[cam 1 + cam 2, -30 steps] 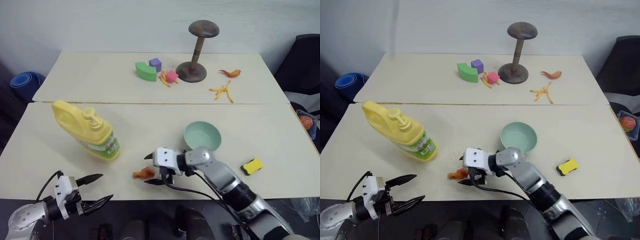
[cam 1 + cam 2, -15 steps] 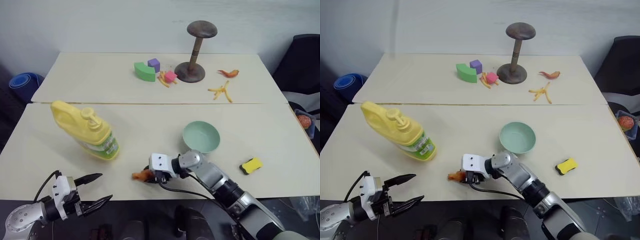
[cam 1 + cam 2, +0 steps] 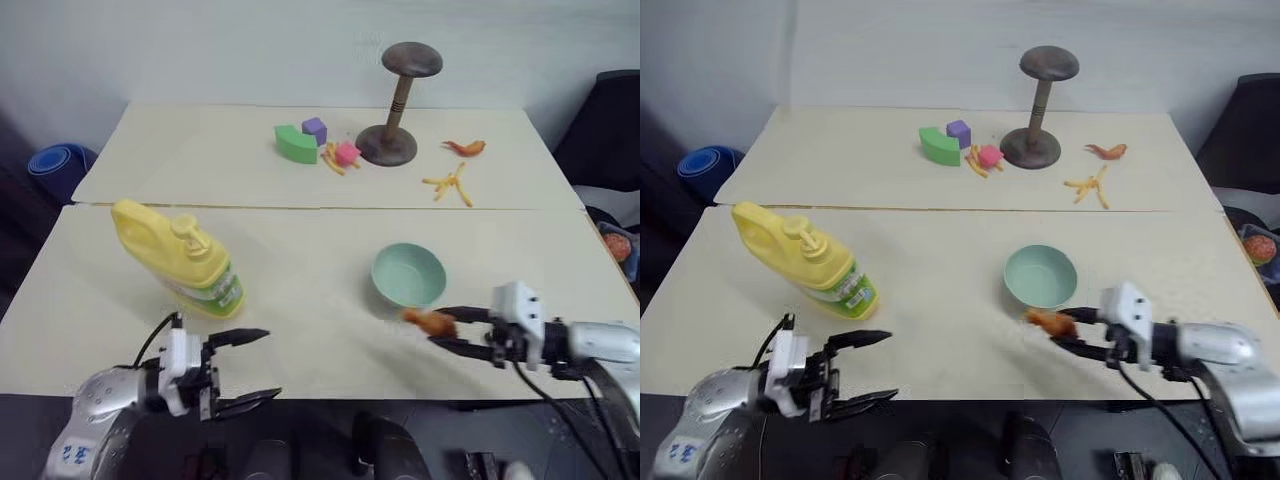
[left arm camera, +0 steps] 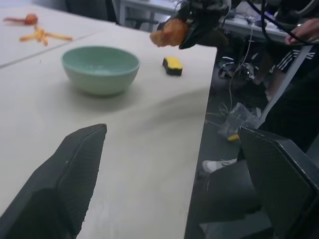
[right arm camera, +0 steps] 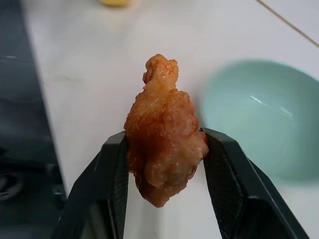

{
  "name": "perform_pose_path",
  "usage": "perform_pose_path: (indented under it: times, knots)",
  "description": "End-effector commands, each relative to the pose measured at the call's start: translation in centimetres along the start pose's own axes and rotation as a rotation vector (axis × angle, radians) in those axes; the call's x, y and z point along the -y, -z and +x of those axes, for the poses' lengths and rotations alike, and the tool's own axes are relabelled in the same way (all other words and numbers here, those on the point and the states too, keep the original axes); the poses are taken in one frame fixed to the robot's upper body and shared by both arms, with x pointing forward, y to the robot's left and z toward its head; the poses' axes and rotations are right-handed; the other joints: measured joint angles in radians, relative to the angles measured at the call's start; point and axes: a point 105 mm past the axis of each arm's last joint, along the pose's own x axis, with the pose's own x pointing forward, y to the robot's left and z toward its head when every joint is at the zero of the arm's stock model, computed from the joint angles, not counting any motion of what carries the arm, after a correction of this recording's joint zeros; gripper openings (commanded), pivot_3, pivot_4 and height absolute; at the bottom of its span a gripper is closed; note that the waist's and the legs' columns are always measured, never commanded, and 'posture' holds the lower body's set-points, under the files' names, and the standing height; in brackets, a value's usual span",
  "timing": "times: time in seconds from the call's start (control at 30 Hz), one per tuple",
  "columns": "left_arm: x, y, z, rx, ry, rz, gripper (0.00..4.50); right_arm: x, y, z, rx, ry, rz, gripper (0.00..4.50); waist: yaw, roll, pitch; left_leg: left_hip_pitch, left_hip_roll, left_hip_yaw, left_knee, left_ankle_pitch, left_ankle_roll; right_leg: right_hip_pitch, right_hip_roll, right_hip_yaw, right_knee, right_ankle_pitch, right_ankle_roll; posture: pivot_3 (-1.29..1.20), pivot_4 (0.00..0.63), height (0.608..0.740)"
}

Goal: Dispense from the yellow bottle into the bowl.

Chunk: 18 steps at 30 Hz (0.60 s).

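Note:
The yellow bottle (image 3: 175, 260) leans on the near table's left part, pump top up, green label near its base. The pale mint bowl (image 3: 408, 276) sits right of centre, also seen as the bowl (image 4: 99, 68). My right gripper (image 3: 440, 328) hovers just in front of and to the right of the bowl, shut on an orange fried food piece (image 5: 163, 129), which hangs above the table. My left gripper (image 3: 270, 366) stands open and empty at the table's front edge, below and right of the bottle.
A small yellow-and-black sponge (image 4: 172, 65) lies right of the bowl near the table's edge. On the far table are a green curved block (image 3: 295, 143), purple and pink cubes, a brown stand (image 3: 398, 100), fries (image 3: 445, 183) and an orange piece (image 3: 466, 147).
My right gripper closed on the orange food piece at the front middle, lifted it and carried it right, next to the bowl. My left gripper moved right and slightly up.

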Motion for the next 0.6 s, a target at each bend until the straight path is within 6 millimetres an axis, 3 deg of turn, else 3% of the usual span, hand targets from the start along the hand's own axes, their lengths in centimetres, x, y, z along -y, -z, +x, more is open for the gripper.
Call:
perform_pose_path:
  times: [0.03, 0.1, 0.13, 0.27, 0.33, 0.4, 0.5, 0.6]
  knots:
    - [0.0, -0.5, 1.2, 0.059, 0.011, 0.004, 4.5, 6.1, 3.9, -3.8, -0.121, 0.346, -0.022, 1.76, 0.004, 0.0, 0.0, 0.001, 0.0, 0.0, 0.0, 0.0, 0.0, 0.0, 0.0, 0.0, 0.001, 0.0, 0.0, 0.0, 0.15, 0.74]
    - [-0.1, -0.6, 1.5, 0.07, 0.013, 0.004, 4.5, 7.7, 5.8, -4.2, -0.152, 0.427, -0.013, 1.76, 0.004, 0.001, 0.0, 0.001, -0.001, 0.0, 0.0, 0.001, 0.0, 0.0, -0.001, 0.0, 0.001, 0.0, 0.0, 0.0, 0.15, 0.74]
    - [-0.1, -0.5, 1.6, 0.068, 0.014, 0.002, 4.5, 8.0, 6.3, -4.1, -0.148, 0.434, 0.01, 2.47, 0.004, 0.001, 0.001, 0.0, -0.002, 0.001, 0.0, 0.002, 0.0, 0.0, -0.001, 0.0, 0.001, 0.0, 0.0, 0.0, 0.15, 0.74]
    - [-1.2, -0.3, 1.2, 0.059, -0.045, 0.026, 4.5, 8.7, 6.7, -3.8, -0.165, 0.43, -0.045, 3.69, 0.004, 0.005, 0.001, -0.001, 0.0, 0.001, 0.0, 0.004, -0.002, -0.001, 0.003, 0.0, 0.004, 0.0, 0.0, 0.0, 0.15, 0.74]
    - [-2.1, -0.5, 0.6, 0.072, -0.102, 0.02, 4.5, 8.8, 5.1, -3.5, -0.125, 0.419, -0.115, 4.36, 0.005, 0.005, 0.001, -0.001, 0.0, 0.001, 0.0, 0.004, -0.001, -0.001, 0.003, 0.0, 0.005, 0.0, 0.0, 0.0, 0.15, 0.74]
    - [-2.2, -0.5, 0.2, 0.076, -0.111, -0.012, 4.5, 7.9, 3.2, -2.7, -0.065, 0.358, -0.16, 4.44, 0.005, 0.005, 0.001, 0.0, -0.001, 0.002, 0.0, 0.005, -0.001, 0.0, 0.002, 0.001, 0.002, 0.001, 0.001, 0.0, 0.15, 0.74]
    - [-2.0, 0.4, -0.2, 0.047, -0.122, -0.016, 4.5, 2.4, -1.3, 1.8, 0.134, 0.121, -0.087, 4.44, 0.003, 0.005, 0.001, 0.0, 0.001, 0.001, 0.0, 0.004, -0.001, 0.0, 0.002, 0.001, 0.002, 0.001, 0.001, 0.0, 0.15, 0.74]
    - [-2.2, 0.6, -0.2, 0.042, -0.141, -0.014, 4.5, -0.2, -1.9, 4.4, 0.144, 0.057, -0.06, 4.44, 0.006, 0.003, 0.001, 0.0, 0.005, 0.0, 0.0, 0.003, -0.004, 0.0, 0.006, 0.001, 0.001, 0.0, -0.001, 0.0, 0.15, 0.74]
